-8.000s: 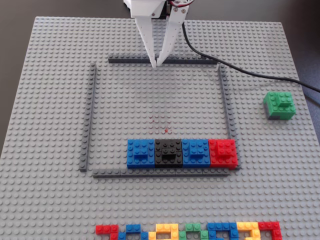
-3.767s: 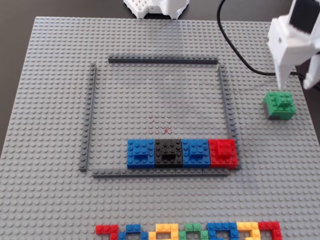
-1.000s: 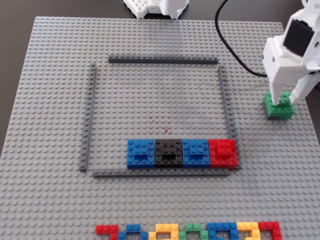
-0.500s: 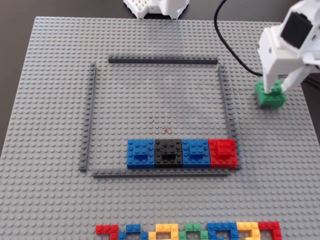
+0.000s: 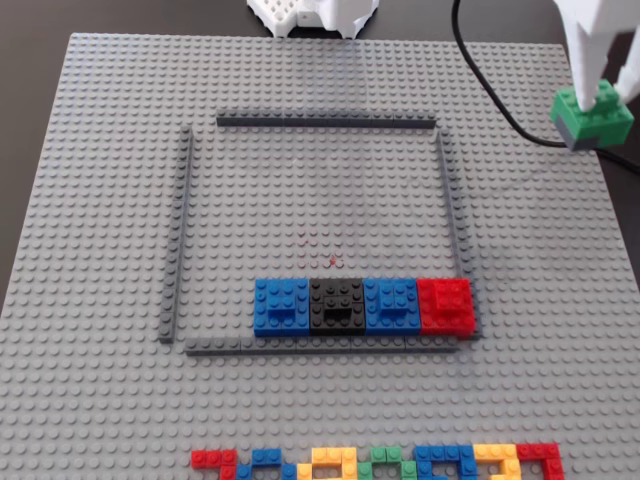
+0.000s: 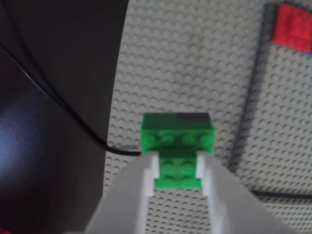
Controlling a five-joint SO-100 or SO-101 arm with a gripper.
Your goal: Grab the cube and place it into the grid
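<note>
The green cube (image 5: 592, 116) with its grey base hangs in the air at the upper right of the fixed view, over the baseplate's right edge. My white gripper (image 5: 604, 96) is shut on its raised top studs. In the wrist view the cube (image 6: 177, 137) sits between the two white fingers (image 6: 148, 171), gripper (image 6: 178, 161) clamped on it. The grid (image 5: 446, 200), a square of thin dark grey strips, lies to the left of the cube in the fixed view. Its right strip (image 6: 254, 97) shows in the wrist view.
Inside the grid's front edge stands a row of blue (image 5: 281, 305), black (image 5: 336, 303), blue (image 5: 391, 303) and red (image 5: 444, 304) blocks. Small multicoloured bricks (image 5: 380, 463) line the baseplate's front edge. A black cable (image 5: 500, 95) runs across the back right corner. The arm's base (image 5: 312, 14) is at the back.
The gripper came down on the green cube, shut on it and lifted it off the baseplate. It has carried it up and toward the back right.
</note>
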